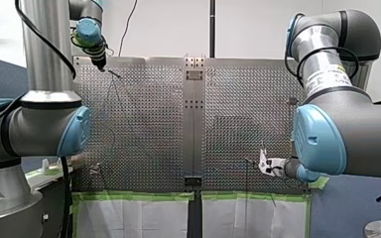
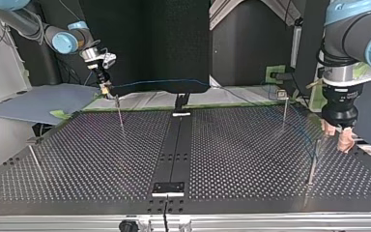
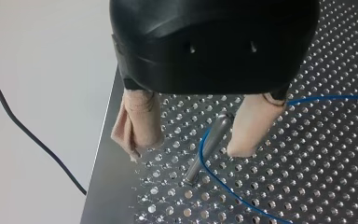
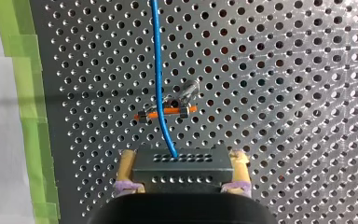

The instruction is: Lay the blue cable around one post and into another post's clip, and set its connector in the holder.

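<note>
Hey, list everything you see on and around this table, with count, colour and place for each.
Table: one, grey perforated metal, under everything.
Posts: four, thin metal, spread over the table.
Blue cable: one, crossing the table, curved round one post.
Connector: one, black, at the cable's end.
Clip: one, orange, on a post.
Green tape: strips, along the table's edge.
Left gripper: black, beige pads, open astride the cable's post.
Right gripper: yellowish pads, shut on connector, clip ahead.

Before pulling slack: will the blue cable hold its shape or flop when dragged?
Probably floppy: the blue cable curves loosely round the post. Likely light, since it spans unsupported from the connector in my right claw. Being thin, it may slip off the orange clip.
</note>
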Robot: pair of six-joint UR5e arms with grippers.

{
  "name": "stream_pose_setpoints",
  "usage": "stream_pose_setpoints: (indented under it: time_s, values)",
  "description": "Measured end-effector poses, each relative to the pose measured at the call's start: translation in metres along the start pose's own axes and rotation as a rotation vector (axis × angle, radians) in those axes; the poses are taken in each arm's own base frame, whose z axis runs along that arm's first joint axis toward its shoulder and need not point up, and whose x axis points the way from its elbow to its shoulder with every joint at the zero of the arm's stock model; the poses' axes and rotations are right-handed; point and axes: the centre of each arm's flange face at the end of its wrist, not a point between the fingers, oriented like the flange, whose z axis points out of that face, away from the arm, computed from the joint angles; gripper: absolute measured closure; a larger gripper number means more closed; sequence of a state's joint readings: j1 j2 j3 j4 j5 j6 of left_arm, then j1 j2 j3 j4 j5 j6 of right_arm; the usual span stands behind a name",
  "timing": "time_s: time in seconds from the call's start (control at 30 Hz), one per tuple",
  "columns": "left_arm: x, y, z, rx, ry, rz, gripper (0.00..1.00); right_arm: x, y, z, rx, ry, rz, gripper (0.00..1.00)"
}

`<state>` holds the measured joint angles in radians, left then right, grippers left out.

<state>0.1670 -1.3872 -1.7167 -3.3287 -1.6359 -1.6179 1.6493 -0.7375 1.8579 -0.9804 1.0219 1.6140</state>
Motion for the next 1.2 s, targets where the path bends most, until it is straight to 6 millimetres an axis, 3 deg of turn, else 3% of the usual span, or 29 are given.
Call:
stream_pose_setpoints:
  time_s: [0.57,0.8,1.03,1.2]
  values:
    - [0.0,-0.001,-0.002,0.003,0.001,-0.004,0.0,0.0,0.0,0.0,-0.001,0.0,0.0,1.0]
    - [0.002,-0.006,-0.017,0.024,-0.006,0.023,0.0,0.0,0.001,0.0,-0.004,0.0,0.0,1.0]
    - [0.024,-0.021,-0.041,0.101,0.016,0.09,0.0,0.0,0.0,0.0,-0.006,0.0,0.0,1.0]
    - [0.046,-0.037,-0.047,0.168,0.035,0.086,0.0,0.0,-0.001,0.0,-0.004,0.0,-0.005,1.0]
